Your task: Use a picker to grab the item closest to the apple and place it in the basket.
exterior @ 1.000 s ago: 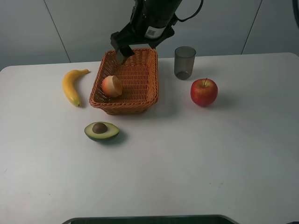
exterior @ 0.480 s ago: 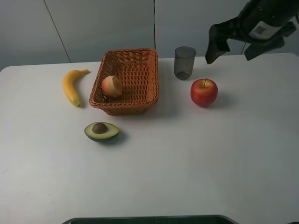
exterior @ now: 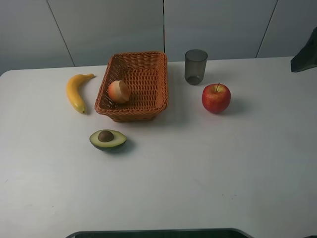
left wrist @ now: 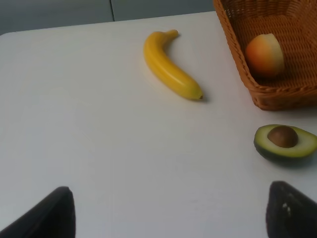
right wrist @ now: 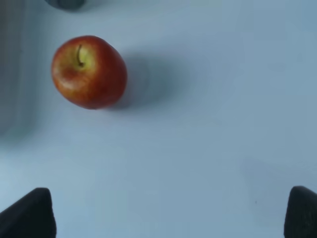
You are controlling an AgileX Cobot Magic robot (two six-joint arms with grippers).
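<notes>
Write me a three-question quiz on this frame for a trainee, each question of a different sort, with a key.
1. True or false: the wicker basket has a peach lying inside it.
2. Short answer: which thing stands nearest the red apple?
3. Fill in: in its wrist view, the right gripper holds nothing and its jaws stand ____.

Key
1. True.
2. The grey cup, just behind the apple in the high view.
3. Open: the two fingertips sit far apart at the picture's corners.
</notes>
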